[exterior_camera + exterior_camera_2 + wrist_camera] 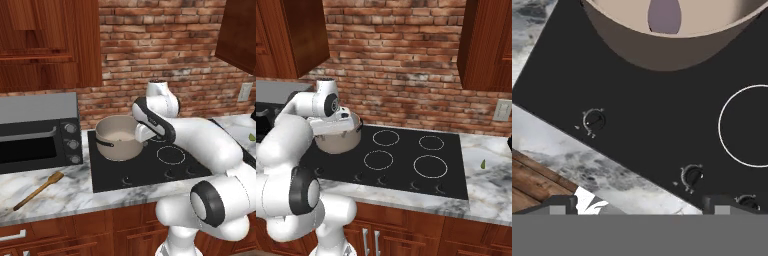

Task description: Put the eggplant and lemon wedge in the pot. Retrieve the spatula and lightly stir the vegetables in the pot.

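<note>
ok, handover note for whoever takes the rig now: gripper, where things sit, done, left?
Gripper: open, empty, beside the pot, over the black cooktop.
Round beige-grey metal pot: on the rear left burner.
Small dull-purple eggplant: inside the pot, done.
Tiny yellow-green lemon wedge: on the marble counter right of the cooktop, not yet moved.
Long light-brown wooden spatula: on the counter left of the cooktop, untouched.
Left: lemon into pot, fetch spatula, stir lightly.

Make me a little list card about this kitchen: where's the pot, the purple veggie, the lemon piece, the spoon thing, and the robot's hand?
pot: on the black stovetop, back left burner
eggplant: inside the pot
lemon wedge: on the marble counter, right of the stovetop
spatula: on the counter left of the stovetop, in front of the toaster oven
gripper: open, empty, beside the pot, above the stovetop
</note>
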